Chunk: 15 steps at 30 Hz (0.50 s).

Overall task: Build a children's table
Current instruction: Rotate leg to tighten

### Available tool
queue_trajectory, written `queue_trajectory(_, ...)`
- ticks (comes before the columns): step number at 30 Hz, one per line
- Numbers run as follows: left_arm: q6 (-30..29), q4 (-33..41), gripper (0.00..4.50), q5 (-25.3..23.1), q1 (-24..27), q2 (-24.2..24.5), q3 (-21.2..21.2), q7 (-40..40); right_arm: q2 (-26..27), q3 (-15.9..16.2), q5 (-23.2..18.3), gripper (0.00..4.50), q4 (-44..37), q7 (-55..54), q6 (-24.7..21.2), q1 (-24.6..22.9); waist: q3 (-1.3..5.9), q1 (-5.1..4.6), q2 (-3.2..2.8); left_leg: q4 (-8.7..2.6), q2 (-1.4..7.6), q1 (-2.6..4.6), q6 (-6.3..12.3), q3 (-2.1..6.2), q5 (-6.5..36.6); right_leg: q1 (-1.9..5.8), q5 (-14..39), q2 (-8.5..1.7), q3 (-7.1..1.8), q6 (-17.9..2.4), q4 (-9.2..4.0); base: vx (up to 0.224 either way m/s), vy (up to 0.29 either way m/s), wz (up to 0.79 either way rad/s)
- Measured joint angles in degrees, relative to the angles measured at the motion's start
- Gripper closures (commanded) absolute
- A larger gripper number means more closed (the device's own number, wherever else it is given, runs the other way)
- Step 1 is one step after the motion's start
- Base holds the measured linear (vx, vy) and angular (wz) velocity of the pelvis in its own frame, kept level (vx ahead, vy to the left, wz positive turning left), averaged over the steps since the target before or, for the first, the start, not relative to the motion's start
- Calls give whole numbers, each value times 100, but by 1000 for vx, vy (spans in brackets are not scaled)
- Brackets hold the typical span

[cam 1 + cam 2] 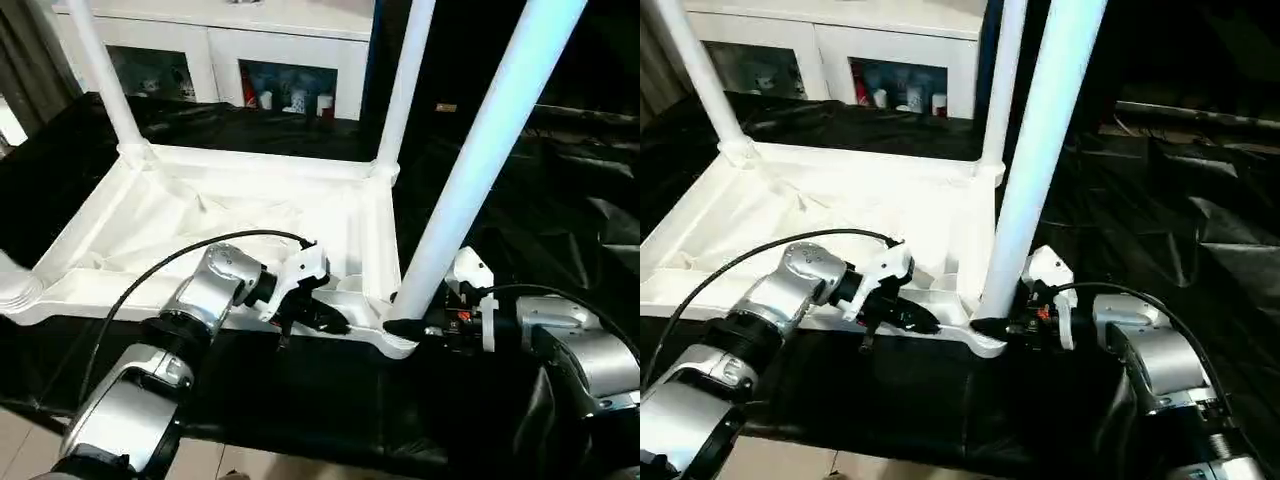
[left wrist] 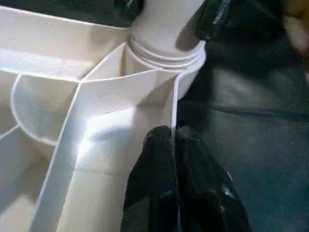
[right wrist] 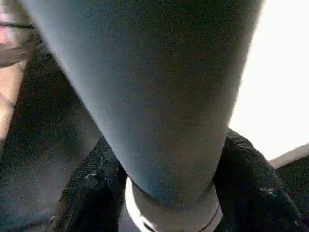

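Note:
The white table top (image 1: 215,225) lies upside down on the black cloth, ribbed underside up. Four white legs stand in its corner sockets: far left (image 1: 100,70), far right, near right and near left, the last mostly out of view. My right gripper (image 1: 405,326) is shut on the near right leg just above its socket; its black fingers (image 3: 87,188) clasp the leg (image 3: 159,96) from both sides. My left gripper (image 1: 335,322) is shut on the table top's near rim, close to that same corner. Its fingers (image 2: 154,174) pinch the thin rim wall (image 2: 173,104) between them, a little short of the leg's threaded base (image 2: 164,46).
Black cloth (image 1: 560,220) covers the work surface all round the table top. A white cabinet (image 1: 270,50) with glass doors stands behind. Light floor (image 1: 250,465) shows at the near edge. The near left corner socket (image 1: 20,290) sits at the picture's left edge.

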State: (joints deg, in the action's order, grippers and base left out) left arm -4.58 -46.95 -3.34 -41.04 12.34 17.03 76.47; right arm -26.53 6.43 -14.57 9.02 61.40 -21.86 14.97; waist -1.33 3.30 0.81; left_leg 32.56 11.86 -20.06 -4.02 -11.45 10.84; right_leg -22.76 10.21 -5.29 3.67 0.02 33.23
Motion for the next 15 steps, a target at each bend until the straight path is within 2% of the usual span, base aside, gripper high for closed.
queue_trajectory(3,1,-165,450,-99,-75,-150,-98,-613,417,-204,168,244,226,-841,98,51,1,-34,6,12,-3,5,0,0,0,22,1,-2,-6,5,-6,0,0,0)
queue_trajectory(6,-74,-344,450,-203,-181,-414,-202,-1486,1013,-431,416,249,606,-2084,253,232,7,-167,25,26,-8,10,-1,6,0,35,16,-5,-4,30,-24,0,0,0)
queue_trajectory(9,-161,-436,450,-237,-202,-727,-275,-2218,1646,-738,579,251,850,-3350,347,347,11,-239,34,38,-12,11,-1,17,0,38,18,-7,-3,32,-31,-18,9,-3)
queue_trajectory(12,-192,-485,450,-311,-204,-1004,-322,-2718,2029,-967,634,252,1094,-4182,413,538,13,-309,38,42,-14,7,-1,23,0,28,18,-6,-4,32,-34,0,0,0)
queue_trajectory(15,-224,-510,450,-336,-204,-1131,-324,-2957,2138,-989,816,252,1256,-4474,579,611,21,-314,27,41,-14,8,0,25,0,31,18,-6,-3,32,-33,0,0,0)
